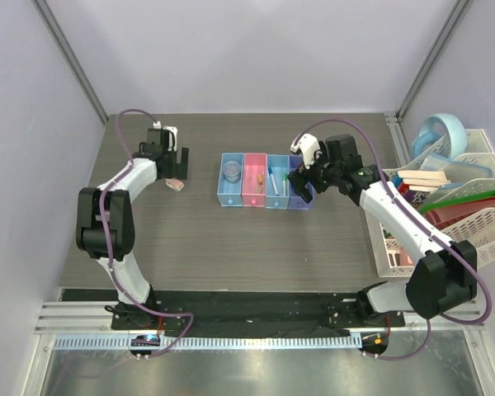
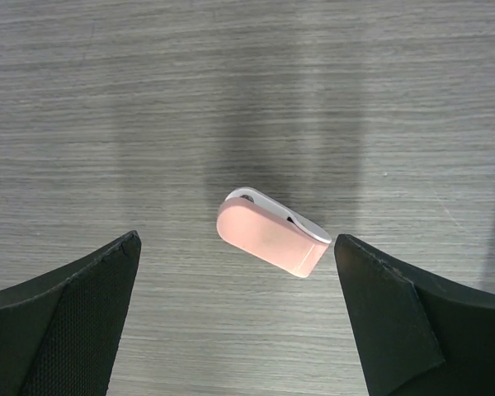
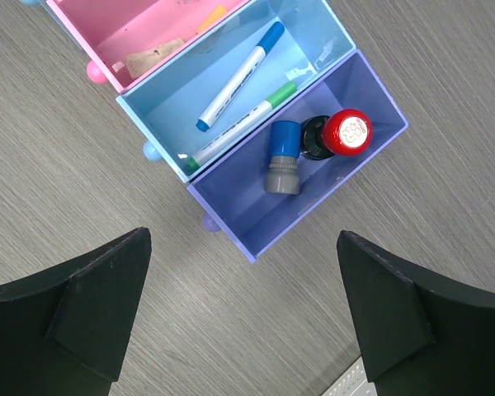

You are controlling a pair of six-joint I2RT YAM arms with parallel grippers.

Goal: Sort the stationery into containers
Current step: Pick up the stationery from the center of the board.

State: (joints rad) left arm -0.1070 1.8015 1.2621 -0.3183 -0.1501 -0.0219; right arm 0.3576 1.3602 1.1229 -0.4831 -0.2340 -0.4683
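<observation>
Left gripper: jaws spread wide, grasping nothing. The pink stapler lies on the table directly beneath it, between the two fingers and clear of both.

Right gripper: jaws likewise spread, empty. Just ahead of it sits the dark blue bin, holding the red-capped bottle and a blue-and-grey cylinder. The light blue bin beyond holds the blue-capped pen and the green-tipped pen.
</observation>
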